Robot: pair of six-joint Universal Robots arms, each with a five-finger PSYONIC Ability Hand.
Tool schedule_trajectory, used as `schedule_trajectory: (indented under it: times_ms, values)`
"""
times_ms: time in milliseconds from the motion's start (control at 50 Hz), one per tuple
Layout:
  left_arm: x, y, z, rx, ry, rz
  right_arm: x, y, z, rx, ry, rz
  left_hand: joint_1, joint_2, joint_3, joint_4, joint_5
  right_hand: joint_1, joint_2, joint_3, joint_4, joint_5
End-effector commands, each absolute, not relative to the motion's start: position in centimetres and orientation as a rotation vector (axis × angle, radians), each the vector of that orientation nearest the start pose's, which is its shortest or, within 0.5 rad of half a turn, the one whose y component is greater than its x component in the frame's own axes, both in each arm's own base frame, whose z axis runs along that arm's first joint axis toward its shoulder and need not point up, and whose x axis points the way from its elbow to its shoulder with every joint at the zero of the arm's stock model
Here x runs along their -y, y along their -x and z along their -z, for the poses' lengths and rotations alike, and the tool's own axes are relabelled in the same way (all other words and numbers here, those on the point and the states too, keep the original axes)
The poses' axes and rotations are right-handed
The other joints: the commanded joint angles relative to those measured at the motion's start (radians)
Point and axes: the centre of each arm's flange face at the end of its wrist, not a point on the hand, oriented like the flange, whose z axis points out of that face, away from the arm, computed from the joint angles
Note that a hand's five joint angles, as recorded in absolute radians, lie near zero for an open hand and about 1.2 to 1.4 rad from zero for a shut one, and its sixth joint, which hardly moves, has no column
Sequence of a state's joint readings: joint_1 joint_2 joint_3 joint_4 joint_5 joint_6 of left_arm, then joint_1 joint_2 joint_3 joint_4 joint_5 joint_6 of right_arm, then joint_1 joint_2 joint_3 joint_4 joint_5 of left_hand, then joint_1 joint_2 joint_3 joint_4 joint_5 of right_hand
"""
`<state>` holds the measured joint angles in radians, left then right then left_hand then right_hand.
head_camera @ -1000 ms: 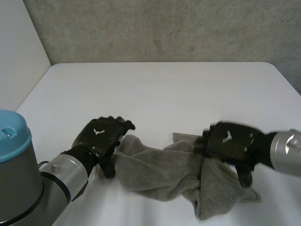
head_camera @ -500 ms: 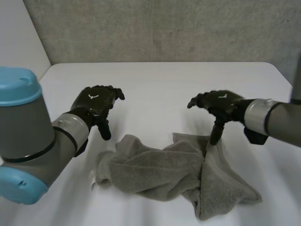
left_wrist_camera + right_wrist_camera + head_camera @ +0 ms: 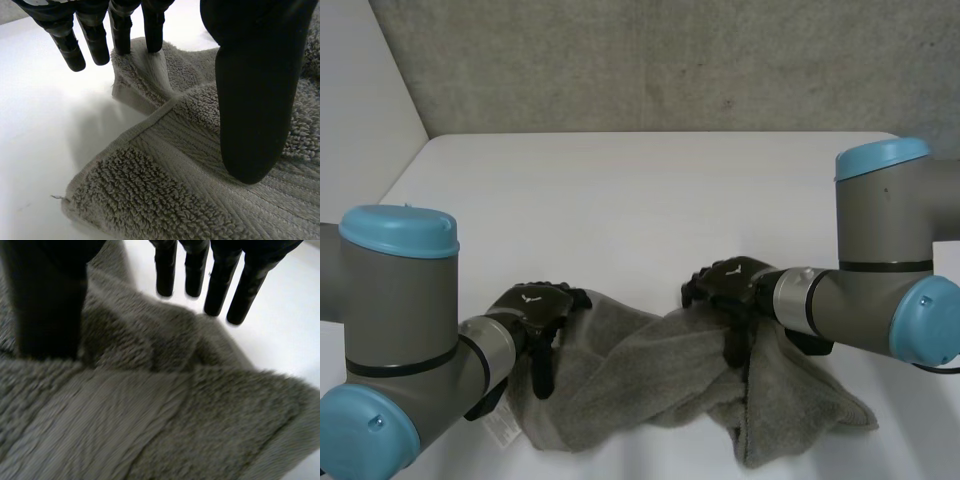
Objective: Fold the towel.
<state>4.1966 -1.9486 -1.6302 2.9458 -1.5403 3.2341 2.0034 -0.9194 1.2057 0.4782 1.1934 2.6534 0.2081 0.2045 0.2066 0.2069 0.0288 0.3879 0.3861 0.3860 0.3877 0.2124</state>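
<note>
White table [image 3: 650, 190], grey concrete wall [image 3: 670, 60] behind it, white panel [image 3: 360, 110] at left

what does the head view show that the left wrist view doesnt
Head view, not the left wrist view: the right hand on the bunched middle of the towel, the left arm and right arm, the whole crumpled shape. Left wrist view, not the head view: the ribbed border, fingertips touching a raised fold. Both: the left hand at the towel's left end, on the white table.
</note>
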Motion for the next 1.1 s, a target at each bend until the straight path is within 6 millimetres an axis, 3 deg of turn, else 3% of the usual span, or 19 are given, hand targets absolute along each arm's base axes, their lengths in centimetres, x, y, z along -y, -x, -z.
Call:
schedule_trajectory:
  times_ms: [20,60,100,120,160,180,200,340,380,440,480,500,540,620,720,760,800,940,1100]
  values:
    - [19.7,27.0,-16.3,-2.870,-0.946,1.475,24.7,-30.1,-15.6,-2.235,1.415,1.073,0.038,0.041,0.039,0.039,0.043,0.372,0.374,0.374,0.373,0.373]
    - [19.5,27.1,-16.3,-2.869,-0.956,1.475,24.7,-30.1,-15.7,-2.239,1.422,1.087,0.049,0.053,0.051,0.051,0.054,0.525,0.527,0.527,0.525,0.526]
    - [19.0,27.5,-16.5,-2.864,-0.991,1.478,24.9,-30.3,-16.1,-2.227,1.427,1.125,0.289,0.292,0.290,0.290,0.293,0.907,0.909,0.909,0.908,0.908]
    - [19.0,27.5,-16.5,-2.864,-0.992,1.478,24.9,-30.3,-16.1,-2.227,1.427,1.125,0.290,0.294,0.292,0.291,0.295,0.910,0.911,0.911,0.910,0.911]
    - [18.7,28.0,-16.8,-2.852,-1.017,1.503,25.5,-30.6,-17.5,-2.193,1.422,1.223,0.967,0.971,0.969,0.969,0.972,1.008,1.010,1.010,1.009,1.009]
    - [18.7,28.0,-16.8,-2.851,-1.017,1.503,25.5,-30.6,-17.5,-2.192,1.422,1.224,0.971,0.975,0.973,0.972,0.976,1.008,1.010,1.010,1.009,1.009]
    - [18.8,28.2,-17.1,-2.840,-1.026,1.527,25.8,-30.8,-18.6,-2.158,1.415,1.301,1.186,1.190,1.187,1.187,1.191,1.008,1.010,1.010,1.009,1.009]
    - [20.7,29.5,-19.9,-2.707,-1.067,1.703,28.0,-31.7,-24.4,-1.914,1.354,1.759,1.188,1.192,1.190,1.189,1.193,1.008,1.010,1.010,1.009,1.009]
    - [22.7,30.3,-23.3,-2.556,-1.059,1.903,29.1,-32.5,-28.4,-1.657,1.274,2.101,1.188,1.192,1.190,1.189,1.193,1.008,1.010,1.010,1.009,1.009]
    - [24.1,30.6,-25.5,-2.466,-0.999,2.039,29.1,-32.8,-31.0,-1.490,1.205,2.284,1.188,1.192,1.190,1.189,1.193,1.008,1.010,1.010,1.009,1.009]
    - [27.0,30.4,-30.0,-2.233,-0.789,2.334,28.2,-32.1,-35.5,-1.213,1.006,2.572,1.188,1.192,1.190,1.189,1.193,1.008,1.010,1.010,1.009,1.009]
    - [27.0,30.4,-30.0,-2.232,-0.787,2.336,28.2,-32.1,-35.6,-1.211,1.004,2.574,1.188,1.192,1.190,1.189,1.193,1.008,1.010,1.010,1.009,1.009]
    - [28.4,28.8,-34.4,-1.986,-0.554,2.569,27.1,-31.0,-38.5,-1.079,0.821,2.719,1.188,1.192,1.190,1.189,1.193,1.008,1.010,1.010,1.009,1.009]
    - [28.0,28.4,-36.0,-1.912,-0.467,2.679,26.8,-30.3,-38.8,-1.151,0.781,2.718,1.188,1.192,1.190,1.189,1.193,1.008,1.010,1.010,1.009,1.009]
    - [26.8,28.2,-34.3,-2.023,-0.454,2.664,26.2,-30.2,-37.0,-1.358,0.909,2.556,1.188,1.192,1.190,1.189,1.193,1.008,1.010,1.010,1.009,1.009]
    - [26.4,28.0,-33.8,-2.062,-0.448,2.653,25.6,-30.3,-36.4,-1.431,0.980,2.465,1.080,1.084,1.081,1.081,1.085,1.008,1.010,1.010,1.009,1.009]
    - [25.3,28.6,-32.3,-2.170,-0.465,2.639,25.3,-30.6,-36.7,-1.435,0.997,2.446,0.434,0.438,0.436,0.435,0.439,1.008,1.010,1.010,1.009,1.009]
    - [23.5,29.8,-30.4,-2.361,-0.484,2.637,25.1,-31.4,-37.5,-1.430,1.036,2.448,0.161,0.165,0.163,0.162,0.166,1.008,1.010,1.010,1.009,1.009]
    - [23.2,30.3,-28.3,-2.522,-0.510,2.600,23.5,-32.9,-34.4,-1.508,1.145,2.307,0.017,0.021,0.019,0.018,0.022,1.008,1.010,1.010,1.009,1.009]
